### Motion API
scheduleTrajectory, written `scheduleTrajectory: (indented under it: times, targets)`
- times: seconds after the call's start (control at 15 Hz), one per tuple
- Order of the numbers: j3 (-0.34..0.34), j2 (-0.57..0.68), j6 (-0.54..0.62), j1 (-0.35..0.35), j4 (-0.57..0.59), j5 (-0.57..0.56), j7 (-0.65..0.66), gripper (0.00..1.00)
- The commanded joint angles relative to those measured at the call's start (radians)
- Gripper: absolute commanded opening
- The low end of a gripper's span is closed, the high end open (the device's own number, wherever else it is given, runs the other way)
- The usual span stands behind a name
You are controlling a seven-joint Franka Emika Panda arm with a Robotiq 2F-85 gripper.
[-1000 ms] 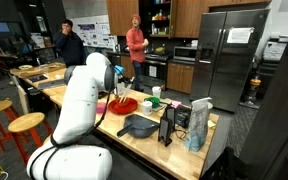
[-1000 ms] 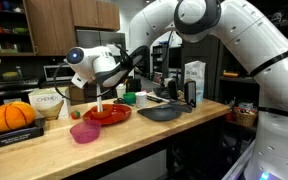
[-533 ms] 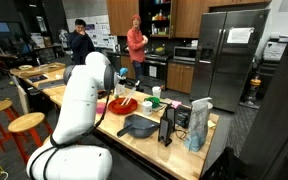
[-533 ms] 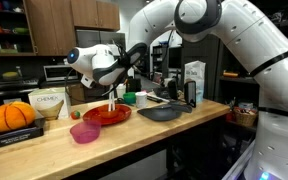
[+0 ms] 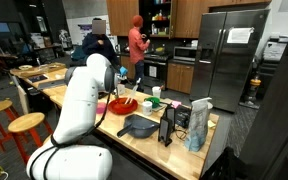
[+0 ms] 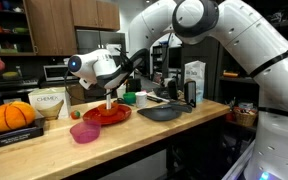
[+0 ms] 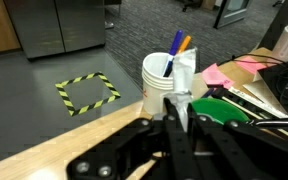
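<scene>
My gripper (image 6: 108, 96) hangs just above a red plate (image 6: 106, 116) on the wooden counter (image 6: 134, 140). It is shut on a thin pale grey utensil (image 7: 182, 92), which points down at the plate. In the wrist view the black fingers (image 7: 172, 135) clamp the utensil's handle. A white cup (image 7: 160, 80) holding pens stands just beyond it, and a green lid (image 7: 224, 110) lies to its right. In an exterior view the gripper (image 5: 117, 93) is partly hidden behind the white arm, next to the red plate (image 5: 125, 104).
A pink bowl (image 6: 85, 132) and a pumpkin (image 6: 11, 116) lie on the counter beside the plate. A grey dustpan and black speakers stand to the right of the plate, a carton (image 6: 194, 80) to its left. Two people (image 5: 136, 45) stand in the kitchen behind. Stools (image 5: 26, 124) stand by the counter.
My gripper has swung a little sideways over the red plate with the utensil still in it, and the wrist has turned. A person in the background has moved sideways toward the other.
</scene>
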Motion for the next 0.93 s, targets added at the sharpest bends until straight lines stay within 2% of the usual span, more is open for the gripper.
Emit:
scheduleTrajectory:
  times: [0.0, 0.27, 0.47, 0.73, 0.87]
  targets:
    - [-0.012, 0.010, 0.079, 0.008, 0.009, -0.086, 0.100, 0.02]
    - [0.010, -0.010, 0.192, -0.015, -0.009, -0.082, 0.115, 0.02]
    - [0.033, -0.030, 0.226, -0.039, -0.028, -0.001, 0.037, 0.02]
    - [0.021, -0.036, 0.103, -0.023, -0.021, 0.111, -0.068, 0.02]
    - [0.004, -0.032, 0.026, -0.005, -0.006, 0.114, -0.083, 0.02]
